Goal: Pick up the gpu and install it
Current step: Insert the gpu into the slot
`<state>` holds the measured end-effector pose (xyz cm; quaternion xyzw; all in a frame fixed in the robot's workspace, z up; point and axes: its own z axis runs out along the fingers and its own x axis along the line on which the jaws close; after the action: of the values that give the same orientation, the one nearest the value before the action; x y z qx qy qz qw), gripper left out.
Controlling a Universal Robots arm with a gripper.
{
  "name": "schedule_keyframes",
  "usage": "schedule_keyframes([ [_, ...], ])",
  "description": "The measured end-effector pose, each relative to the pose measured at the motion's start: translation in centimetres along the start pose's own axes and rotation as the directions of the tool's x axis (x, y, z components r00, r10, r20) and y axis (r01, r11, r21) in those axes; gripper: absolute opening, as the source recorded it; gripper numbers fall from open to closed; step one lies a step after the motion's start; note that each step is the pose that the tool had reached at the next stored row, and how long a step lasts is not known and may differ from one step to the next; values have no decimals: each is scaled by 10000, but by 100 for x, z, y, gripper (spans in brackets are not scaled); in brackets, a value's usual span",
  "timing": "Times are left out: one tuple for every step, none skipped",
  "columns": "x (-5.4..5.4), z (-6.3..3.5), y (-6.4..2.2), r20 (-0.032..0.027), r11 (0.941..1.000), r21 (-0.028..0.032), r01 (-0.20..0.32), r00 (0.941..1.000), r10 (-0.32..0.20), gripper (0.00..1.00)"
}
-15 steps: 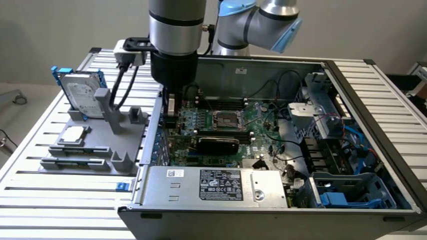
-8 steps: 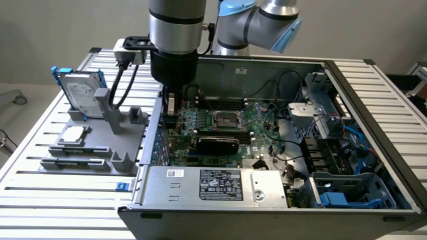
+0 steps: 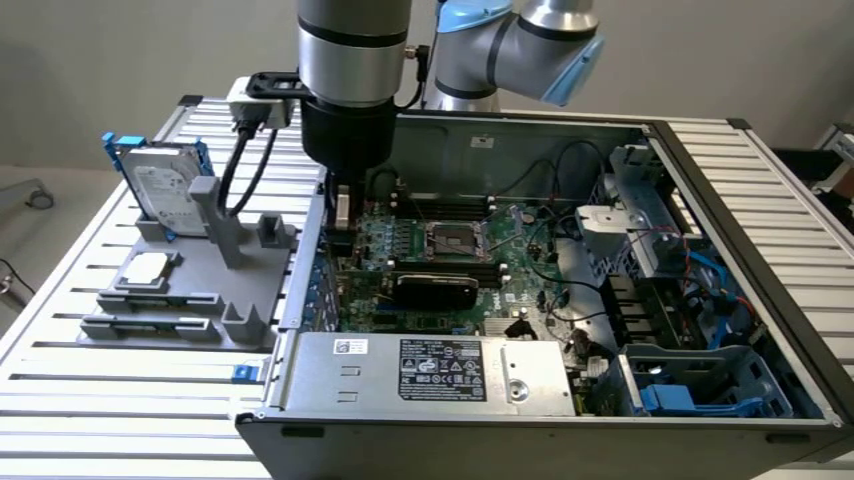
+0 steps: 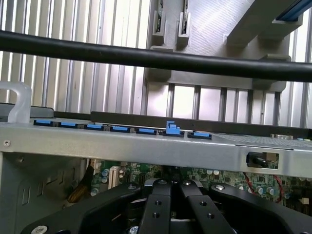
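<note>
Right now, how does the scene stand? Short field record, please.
claw: low inside the computer case, by its wall on the exterior view's left, above the motherboard
gpu: standing on the motherboard, apart from the claw, apparently seated
hard drive: upright in grey holder outside the case
processor chip: flat on same holder

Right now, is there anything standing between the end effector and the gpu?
Nothing visible does. The gpu lies across the motherboard, and the end effector hangs inside the case toward the exterior view's left of it. Only bare board shows between them.
</note>
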<state>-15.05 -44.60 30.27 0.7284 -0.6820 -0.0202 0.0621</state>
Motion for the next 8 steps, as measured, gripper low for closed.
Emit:
schedule_keyframes([
  [-1,0,1,2,10000,-2,-19,10000,19,11],
  [-1,-3,2,4,10000,-3,-37,10000,37,11],
  [-1,-15,3,4,10000,-5,-50,10000,50,11],
  [0,-26,5,7,10000,-5,-60,10000,60,11],
  [0,-33,7,9,10000,-5,-77,10000,77,11],
  [0,-32,9,15,9999,-6,-109,9999,109,11],
  [-1,-32,10,18,9999,-7,-141,9999,141,11],
  [0,-32,12,20,9999,-9,-164,9999,164,11],
])
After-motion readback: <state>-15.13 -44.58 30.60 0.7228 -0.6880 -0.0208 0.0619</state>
